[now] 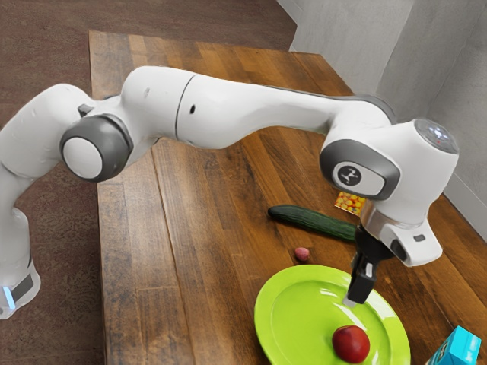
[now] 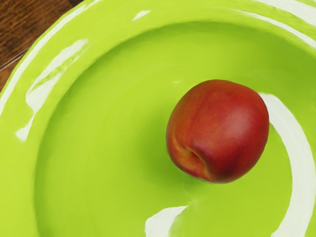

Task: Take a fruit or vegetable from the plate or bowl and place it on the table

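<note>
Gripper (image 1: 353,299) over the green plate (image 1: 266,310) – whether it's open or closed I can't tell – with one red fruit (image 1: 351,344) sitting in the plate's hollow, while a cucumber (image 1: 308,218) lies off the plate and a blue carton (image 1: 459,349) stands near its rim.

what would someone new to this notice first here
Probably the big glossy lime-green round plate on the brown wooden table, with a smooth red fruit, likely a nectarine, lying on it. Next comes the bulky white-and-grey robot arm, which reaches in from the exterior view's left and ends in a black two-finger claw over the plate, near the fruit.
</note>
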Robot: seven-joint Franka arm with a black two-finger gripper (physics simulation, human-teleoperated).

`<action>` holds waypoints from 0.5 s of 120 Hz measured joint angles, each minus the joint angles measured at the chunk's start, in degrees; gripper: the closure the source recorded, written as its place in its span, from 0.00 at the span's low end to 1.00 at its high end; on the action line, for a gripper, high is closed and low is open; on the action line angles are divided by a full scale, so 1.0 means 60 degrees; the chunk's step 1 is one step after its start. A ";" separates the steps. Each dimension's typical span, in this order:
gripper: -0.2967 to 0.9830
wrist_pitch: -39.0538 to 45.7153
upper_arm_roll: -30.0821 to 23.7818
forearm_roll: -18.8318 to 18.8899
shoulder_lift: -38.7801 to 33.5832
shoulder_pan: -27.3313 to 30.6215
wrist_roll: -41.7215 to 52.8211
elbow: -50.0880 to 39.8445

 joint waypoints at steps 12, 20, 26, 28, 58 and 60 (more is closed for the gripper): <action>0.23 0.0065 0.0001 -0.0020 0.0134 -0.0114 -0.0003 -0.0242; 0.23 0.0144 0.0001 -0.0035 0.0150 -0.0146 -0.0005 -0.0398; 0.23 0.0192 0.0001 -0.0045 0.0153 -0.0157 -0.0006 -0.0444; 0.23 0.0211 0.0001 -0.0048 0.0153 -0.0160 -0.0006 -0.0469; 0.23 0.0791 -0.0056 -0.0227 0.0704 -0.0189 -0.0006 -0.0136; 0.23 0.0821 -0.0056 -0.0233 0.0726 -0.0186 -0.0007 -0.0108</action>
